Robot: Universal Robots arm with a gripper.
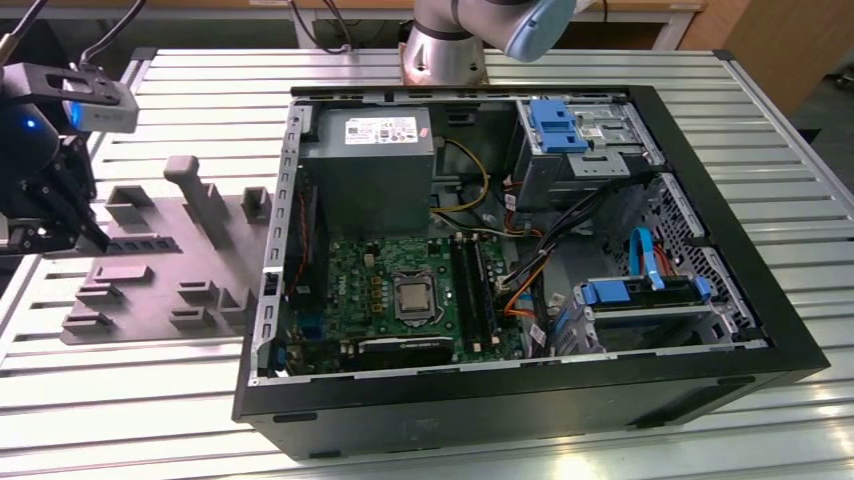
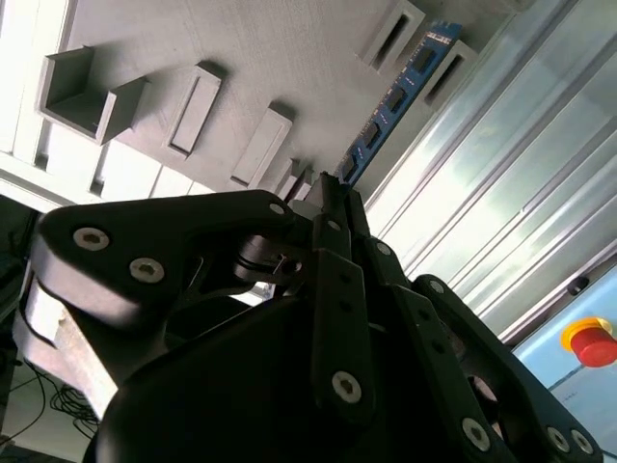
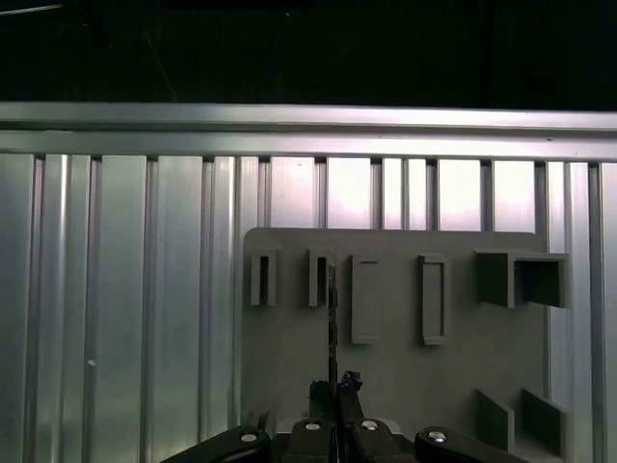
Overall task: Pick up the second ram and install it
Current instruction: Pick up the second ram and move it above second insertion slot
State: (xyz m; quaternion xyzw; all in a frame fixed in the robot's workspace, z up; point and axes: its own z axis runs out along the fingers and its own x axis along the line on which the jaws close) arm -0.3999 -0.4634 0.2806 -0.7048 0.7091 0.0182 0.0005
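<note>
Black linkage of the gripper sits closest to the lens in the second wrist view, its fingers drawn in narrow and meeting at the tips. The second ram runs out from between those tips: a dark blue stick with a row of small black chips along its face. In the first wrist view it shows edge-on as a thin dark line entering the closed tips, so the pincer reads as pinched on the stick's two flat faces. The stick's far end shows just beside two slotted raised blocks of the grey moulded tray. The stick is lifted clear of the tray. More raised blocks and open pockets are spread over the tray. The tray rests on a slatted aluminium table, at the exterior view's left, and the gripper hangs over the tray's left part there. Right of the tray, just beside it, an open black computer case lies on its side. Inside, a green motherboard sits near the case's near-left corner, with a processor socket at its middle and long black memory slots just right of the socket. A grey power supply is at the far left of the case. Blue drive brackets are on its right side. A red stop button shows beyond the table's edge.
</note>
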